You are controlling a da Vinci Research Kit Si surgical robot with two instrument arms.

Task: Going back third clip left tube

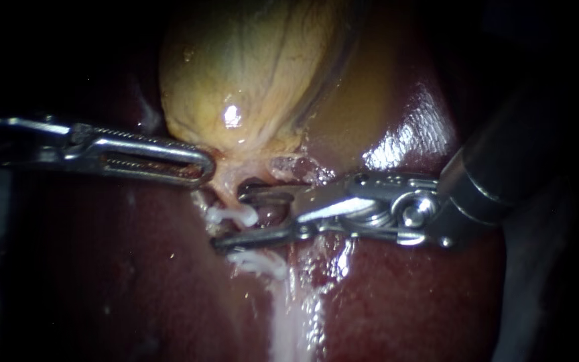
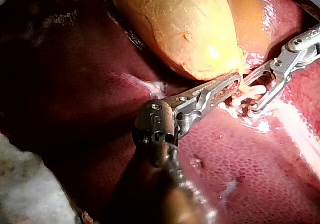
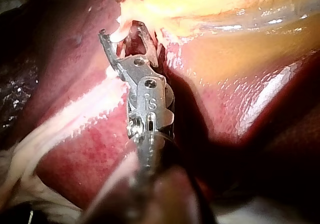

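Note:
The yellow gallbladder (image 1: 242, 80) lies on the dark red liver (image 1: 122, 281). My left instrument (image 1: 199, 166) comes in from the left, its slotted jaws shut on the gallbladder's lower end, right where the pale left tube (image 1: 226, 188) begins. On that tube sits a white clip (image 1: 234, 214), and a second white clip (image 1: 259, 263) is lower down. My right instrument (image 1: 239, 218) reaches in from the right with its jaws open, one above and one below the upper clip. The left wrist view shows the same jaws (image 2: 252, 100) open around the clip (image 2: 245, 95).
A whitish strip of tissue (image 1: 289, 315) runs down the liver below the clips. A glossy brown-red lobe (image 1: 397, 127) rises behind the right instrument's shaft. The margins of the endoscope view are dark.

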